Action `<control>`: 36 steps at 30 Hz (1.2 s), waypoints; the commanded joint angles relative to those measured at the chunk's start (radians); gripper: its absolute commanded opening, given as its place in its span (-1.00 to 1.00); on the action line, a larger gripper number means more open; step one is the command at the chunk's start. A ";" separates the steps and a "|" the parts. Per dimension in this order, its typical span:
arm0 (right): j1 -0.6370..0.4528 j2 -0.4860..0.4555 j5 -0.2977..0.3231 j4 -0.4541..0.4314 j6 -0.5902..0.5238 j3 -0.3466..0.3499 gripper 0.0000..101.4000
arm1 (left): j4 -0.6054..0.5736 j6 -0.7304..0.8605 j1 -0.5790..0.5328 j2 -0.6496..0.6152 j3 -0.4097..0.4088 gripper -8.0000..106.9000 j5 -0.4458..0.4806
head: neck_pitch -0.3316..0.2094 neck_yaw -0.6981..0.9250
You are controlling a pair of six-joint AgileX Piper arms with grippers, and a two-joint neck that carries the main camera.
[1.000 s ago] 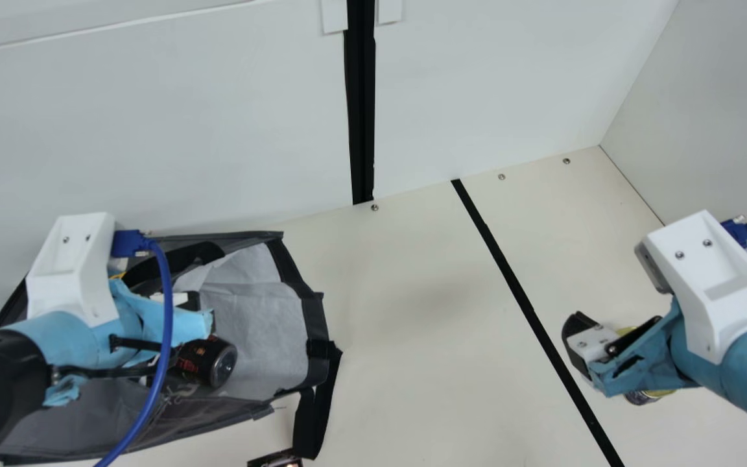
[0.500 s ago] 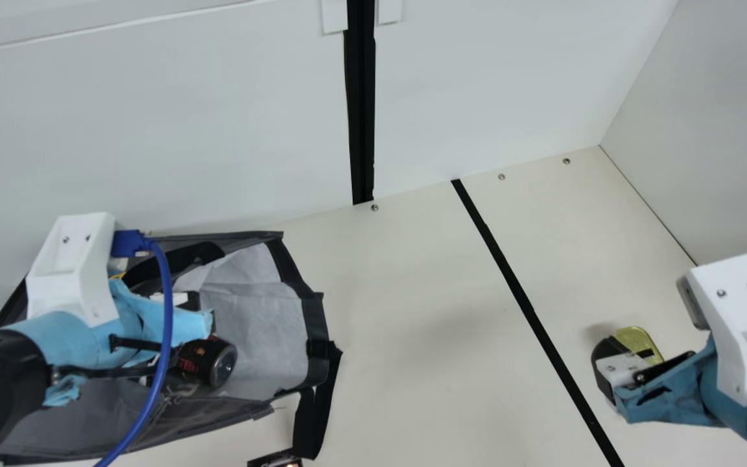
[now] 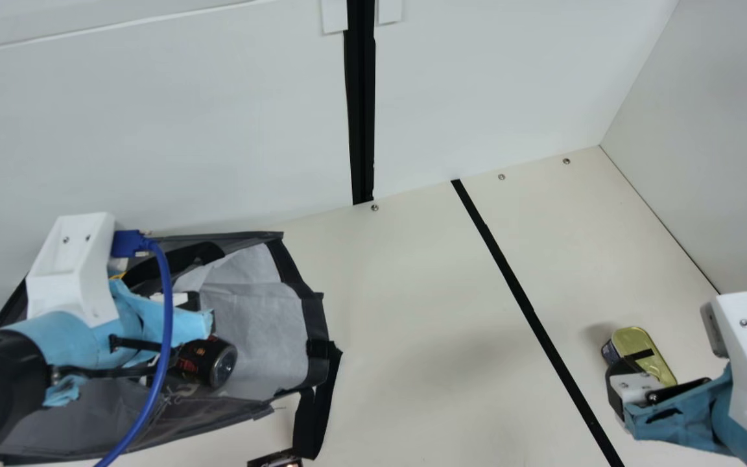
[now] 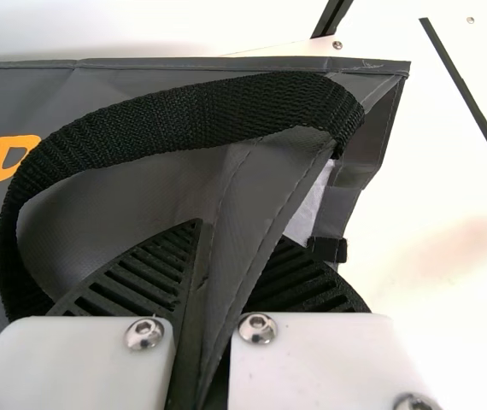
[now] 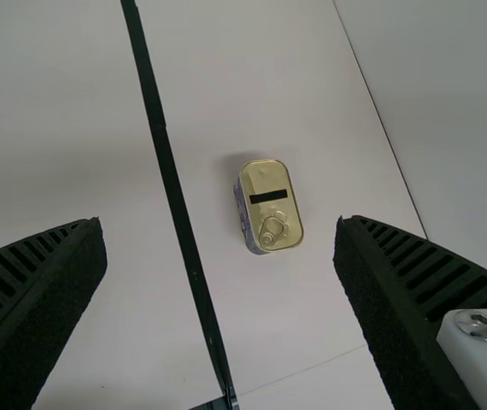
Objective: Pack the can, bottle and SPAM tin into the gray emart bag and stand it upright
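At the left of the main view my left gripper [image 3: 182, 324] is over the gray bag [image 3: 253, 331], which lies on its side with its mouth to the right. In the left wrist view the left gripper [image 4: 205, 273] is shut on a fold of the bag [image 4: 261, 196], beside the black handle. The dark can [image 3: 208, 362] lies inside the bag; a black and white object [image 3: 182, 299] lies behind it. My right gripper [image 3: 620, 389] is near the upright SPAM tin [image 3: 646, 357]. The right wrist view has the right gripper [image 5: 220, 226] open, the tin [image 5: 271, 209] beyond its fingers.
A black tape line [image 3: 522, 298] crosses the table between bag and tin. White walls [image 3: 477, 84] stand behind and at the right. A black strap [image 3: 315, 415] hangs from the bag mouth, near a dark object [image 3: 276, 460] at the front edge.
My right arm has moved right and toward the front, uncovering more of the SPAM tin, which has stayed in place. The left arm and the bag have kept still.
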 commanded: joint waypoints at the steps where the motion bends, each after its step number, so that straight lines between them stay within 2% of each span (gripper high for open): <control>1: -0.003 0.000 0.000 -0.003 0.007 -0.004 0.87 | 0.000 0.000 0.000 0.000 0.000 -1.00 0.000 | -0.023 -0.002; 15: -0.048 0.018 0.000 0.001 0.013 -0.047 0.87 | 0.000 0.000 0.000 0.000 0.000 -1.00 0.000 | -0.023 -0.002; 36: -0.071 0.024 0.000 0.005 0.011 -0.040 0.87 | 0.000 0.000 0.000 0.000 0.000 -1.00 0.000 | -0.023 -0.002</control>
